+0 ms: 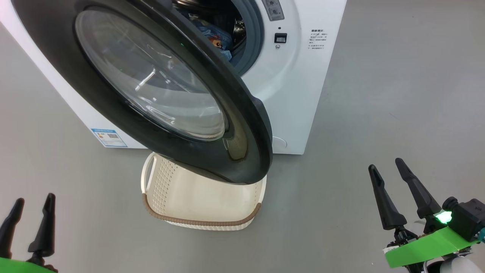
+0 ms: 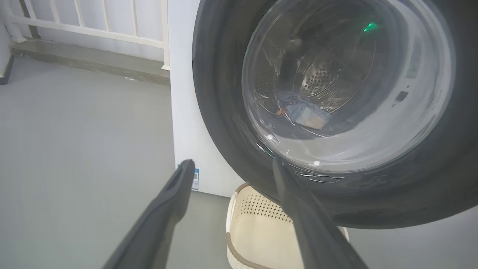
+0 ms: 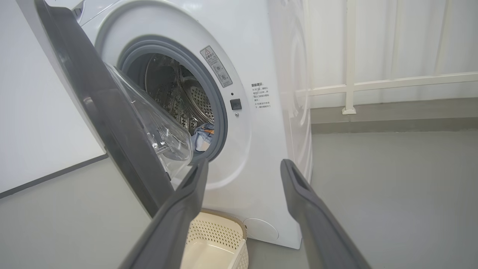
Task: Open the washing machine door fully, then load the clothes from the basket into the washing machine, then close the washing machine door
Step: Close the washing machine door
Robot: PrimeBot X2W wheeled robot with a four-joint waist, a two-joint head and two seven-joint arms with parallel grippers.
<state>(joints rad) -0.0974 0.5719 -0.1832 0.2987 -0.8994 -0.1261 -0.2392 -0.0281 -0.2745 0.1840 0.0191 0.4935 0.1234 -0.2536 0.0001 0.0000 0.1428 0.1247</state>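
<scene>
The white washing machine (image 1: 303, 94) stands ahead with its black-rimmed door (image 1: 159, 87) swung partly open, hanging over the cream basket (image 1: 197, 204) on the floor. Clothes (image 1: 216, 38) lie inside the steel drum, light blue with orange; they also show through the door glass (image 2: 302, 112) and past the seal (image 3: 203, 136). What I see of the basket's inside (image 3: 209, 254) holds nothing. My left gripper (image 1: 32, 206) is open at the lower left, apart from the door. My right gripper (image 1: 386, 168) is open at the lower right, empty.
Grey floor (image 1: 398, 94) spreads to the right of the machine and in front of the basket. A white railing (image 3: 373, 86) runs behind the machine at the wall. A blue label (image 1: 109, 137) sits low on the machine's front.
</scene>
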